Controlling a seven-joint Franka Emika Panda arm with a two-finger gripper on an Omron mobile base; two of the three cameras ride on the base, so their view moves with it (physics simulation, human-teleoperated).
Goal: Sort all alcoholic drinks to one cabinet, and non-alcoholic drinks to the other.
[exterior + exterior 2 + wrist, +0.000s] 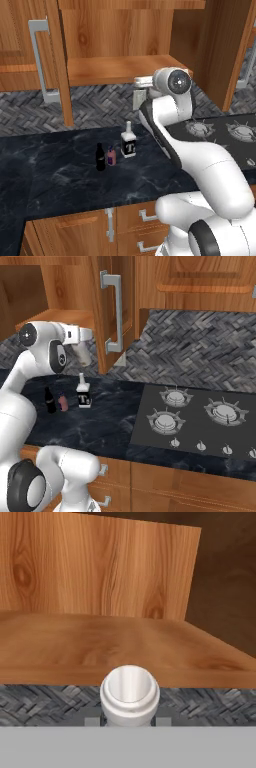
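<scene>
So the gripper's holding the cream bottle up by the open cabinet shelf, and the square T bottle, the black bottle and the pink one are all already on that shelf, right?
Not quite. The gripper does hold the cream bottle up by the shelf, but the T bottle, black bottle and pink bottle stand on the counter, not the shelf. The left base view shows it.

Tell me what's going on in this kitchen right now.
The robot arm's gripper is shut on a slim cream-white bottle, holding it up in front of the open wall cabinet's shelf, not yet set down. On the dark counter below stand three more: a square clear bottle marked T, a black cola bottle and a small pink one.
</scene>
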